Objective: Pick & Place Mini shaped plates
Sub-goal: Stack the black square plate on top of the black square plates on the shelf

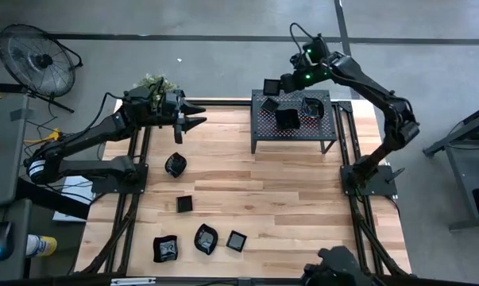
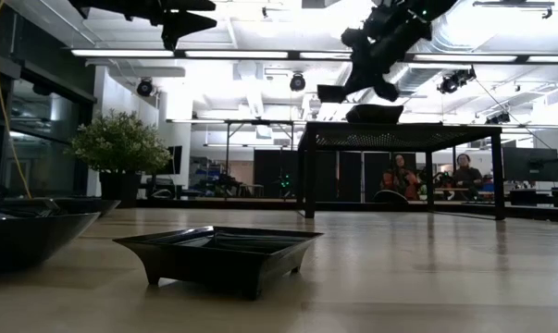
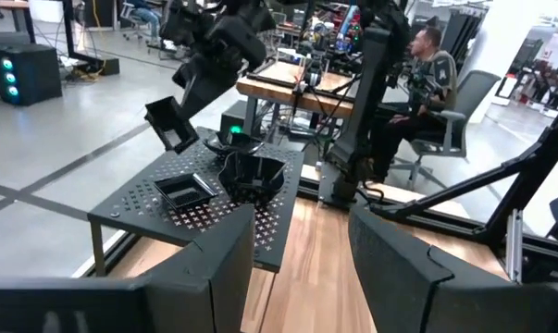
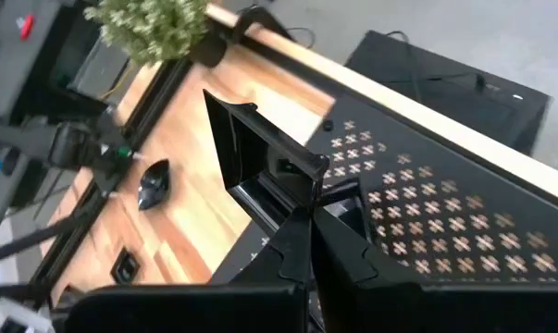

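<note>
My right gripper [image 1: 279,83] hangs over the far left corner of the black perforated rack [image 1: 263,131], shut on a square mini plate [image 1: 269,86], which the left wrist view also shows [image 3: 172,123]. Three more plates sit on the rack top, two square ones [image 3: 186,191] and a wavy-rimmed one [image 3: 253,176]. Several plates rest on the table: a rounded one [image 1: 175,164], a small square one [image 1: 184,204] and three near the front edge [image 1: 206,238]. My left gripper [image 1: 196,116] is open, raised above the table's far left part, pointing toward the rack. My right gripper pinches the square plate by one side of its rim [image 4: 292,199] between the two fingers [image 4: 339,245]. The plate is lifted clear above the rack's corner and stands tilted on edge, sticking out beyond the fingertips [image 2: 339,92].
A potted plant [image 1: 152,82] stands at the table's far left corner behind my left arm. The rack is raised on legs [image 2: 308,176] at the far right part. Bare wood lies in the middle [image 1: 287,199]. People sit in the room beyond [image 2: 403,176].
</note>
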